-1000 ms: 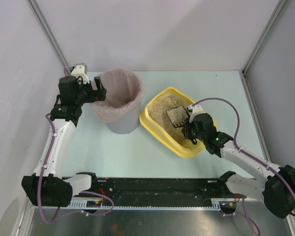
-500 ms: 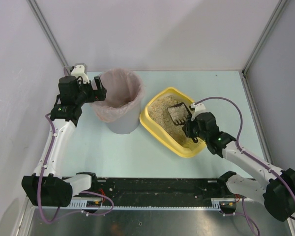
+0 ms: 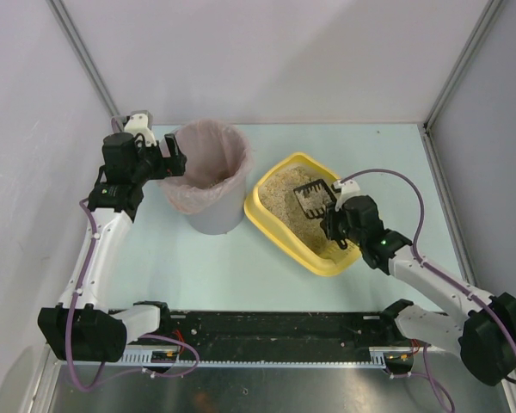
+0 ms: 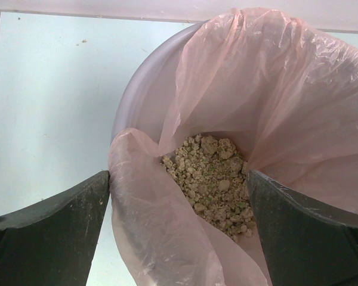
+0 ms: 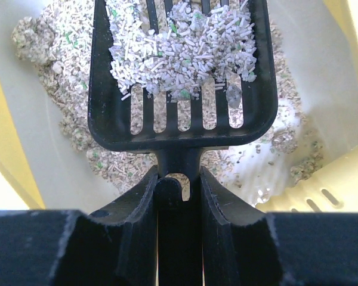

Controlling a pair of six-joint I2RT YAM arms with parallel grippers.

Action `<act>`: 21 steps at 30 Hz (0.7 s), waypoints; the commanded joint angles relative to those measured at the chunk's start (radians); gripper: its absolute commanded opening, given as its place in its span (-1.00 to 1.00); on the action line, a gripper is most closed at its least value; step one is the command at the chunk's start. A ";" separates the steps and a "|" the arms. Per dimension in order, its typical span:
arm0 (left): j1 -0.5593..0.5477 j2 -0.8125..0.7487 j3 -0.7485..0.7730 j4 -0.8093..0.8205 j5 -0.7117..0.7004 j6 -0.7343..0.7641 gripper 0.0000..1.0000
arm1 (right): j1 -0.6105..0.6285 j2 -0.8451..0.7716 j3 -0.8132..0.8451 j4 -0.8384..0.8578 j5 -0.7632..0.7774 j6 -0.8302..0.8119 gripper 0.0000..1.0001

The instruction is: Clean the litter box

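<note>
Clamped on the handle of the scoop (image 5: pixel 110 113), the right claw (image 5: pixel 179 179) has kept it over the litter box (image 3: pixel 325 265) beside the bin (image 3: pixel 211 219) on the surface (image 3: pixel 344 155), so loose litter sifts through the slots, while the left claw (image 4: pixel 179 220) gapes at the bin's rim

My jaws are black, and so is the slotted scoop (image 5: pixel 179 136) — its load of pellets (image 5: pixel 185 44) pale grey, flecked green. The litter box (image 3: pixel 254 209) is yellow, its litter (image 3: pixel 284 194) beige; the bin (image 3: pixel 213 222) grey, its liner (image 4: pixel 274 89) translucent pink — the worktop (image 3: pixel 198 267) pale mint.
</note>
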 commanded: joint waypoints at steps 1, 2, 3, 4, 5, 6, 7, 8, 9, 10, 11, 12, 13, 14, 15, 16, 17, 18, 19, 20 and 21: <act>-0.003 -0.020 -0.008 0.035 0.027 -0.005 0.99 | -0.012 -0.040 0.041 0.053 0.001 -0.013 -1.00; -0.003 -0.022 -0.008 0.035 0.027 -0.005 0.99 | -0.044 -0.051 0.040 0.041 0.009 -0.006 -1.00; -0.003 -0.025 -0.008 0.035 0.027 -0.004 0.99 | -0.065 -0.054 0.038 0.038 -0.008 -0.001 -1.00; -0.003 -0.025 -0.009 0.037 0.027 -0.002 0.99 | -0.078 -0.049 0.040 0.041 -0.031 -0.009 -1.00; -0.003 -0.025 -0.008 0.038 0.028 -0.002 0.99 | -0.060 -0.031 0.041 0.050 -0.058 -0.016 -1.00; -0.005 -0.026 -0.009 0.038 0.027 -0.002 0.99 | -0.027 -0.017 0.041 0.053 -0.058 -0.020 -1.00; -0.003 -0.025 -0.009 0.038 0.033 -0.001 0.99 | 0.005 0.000 0.047 0.047 -0.049 -0.056 -1.00; -0.005 -0.025 -0.009 0.037 0.034 -0.001 0.99 | 0.035 0.015 0.063 0.021 0.013 -0.062 -1.00; -0.005 -0.022 -0.008 0.037 0.037 0.001 0.99 | 0.057 0.038 0.072 0.003 0.038 -0.059 -1.00; -0.005 -0.022 -0.009 0.037 0.039 0.003 0.99 | 0.050 0.037 0.075 -0.008 0.052 -0.050 -1.00; -0.003 -0.022 -0.009 0.040 0.040 0.003 0.99 | 0.034 0.029 0.071 -0.011 0.058 -0.040 -1.00; -0.003 -0.023 -0.011 0.040 0.040 0.003 1.00 | 0.001 0.006 0.066 -0.007 0.047 -0.038 -1.00; -0.003 -0.022 -0.009 0.038 0.040 0.003 0.99 | -0.016 -0.008 0.067 -0.001 0.034 -0.038 -1.00; -0.005 -0.022 -0.009 0.038 0.042 0.003 0.99 | -0.022 -0.018 0.066 0.012 0.023 -0.052 -1.00; -0.005 -0.023 -0.009 0.040 0.043 0.001 0.99 | -0.019 -0.023 0.064 0.022 0.020 -0.062 -1.00; -0.005 -0.023 -0.009 0.038 0.042 0.001 0.99 | 0.009 -0.015 0.067 0.030 0.015 -0.070 -1.00; -0.003 -0.026 -0.008 0.038 0.042 0.001 0.99 | 0.025 -0.006 0.066 0.032 0.015 -0.085 -1.00; -0.003 -0.028 -0.009 0.038 0.040 0.003 0.99 | 0.040 0.006 0.077 0.023 0.024 -0.089 -1.00; -0.005 -0.026 -0.009 0.038 0.037 0.003 0.99 | 0.042 0.023 0.080 0.010 0.033 -0.084 -1.00; -0.005 -0.026 -0.011 0.038 0.033 0.004 0.99 | 0.036 0.023 0.080 -0.009 0.055 -0.079 -1.00; -0.005 -0.026 -0.011 0.038 0.034 0.004 1.00 | 0.028 0.020 0.078 -0.011 0.060 -0.076 -1.00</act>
